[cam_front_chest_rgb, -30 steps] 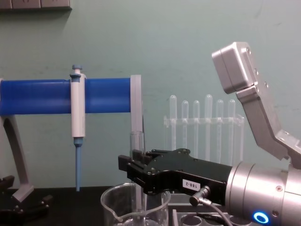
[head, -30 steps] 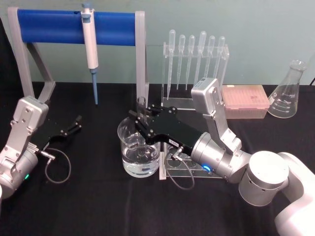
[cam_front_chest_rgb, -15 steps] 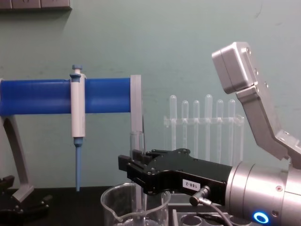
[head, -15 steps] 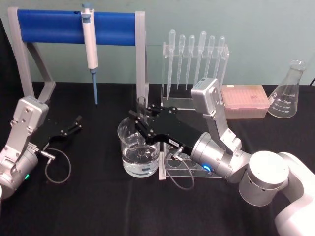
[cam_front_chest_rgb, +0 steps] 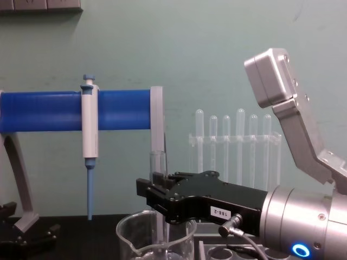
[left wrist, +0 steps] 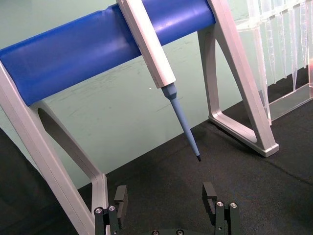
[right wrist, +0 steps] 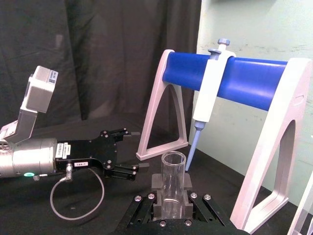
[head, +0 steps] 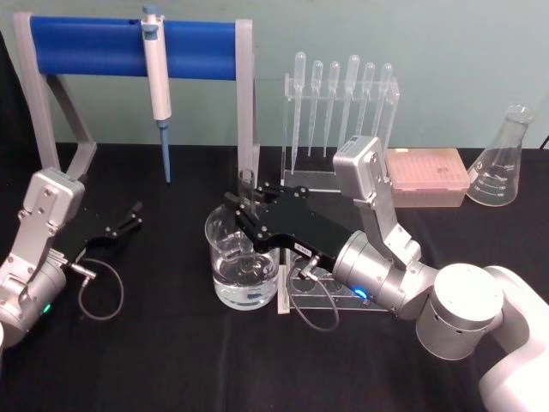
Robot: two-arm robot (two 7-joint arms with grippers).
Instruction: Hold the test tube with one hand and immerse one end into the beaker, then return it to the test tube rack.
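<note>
Nearest, the right arm's black gripper [head: 246, 212] is closed on a clear glass test tube [head: 247, 182], pinching it just below its open rim and holding it upright. The tube's lower end hangs inside a wide clear glass beaker [head: 216, 245] part-filled with clear liquid; whether the tip is wetted cannot be told. Just beside the beaker, under the right wrist, lies the clear plastic test tube rack [head: 292, 296].

The tube looks light, stiff, smooth and breakable. A gentle but firm grip high on its wall suits it, with a straight lift to clear the beaker's rim before crossing to the rack.

At left, the left gripper [left wrist: 165, 196] rests on the black tabletop [head: 171, 343], jaws spread wide and empty.

Behind stands a blue-barred grey stand [head: 86, 45] carrying a blue-and-white pipettor [head: 156, 81], its grey post close behind the tube. Farther right are thin plastic pipettes [head: 341, 94], a pink tip box [head: 426, 178] and a glass conical flask [head: 500, 167].
</note>
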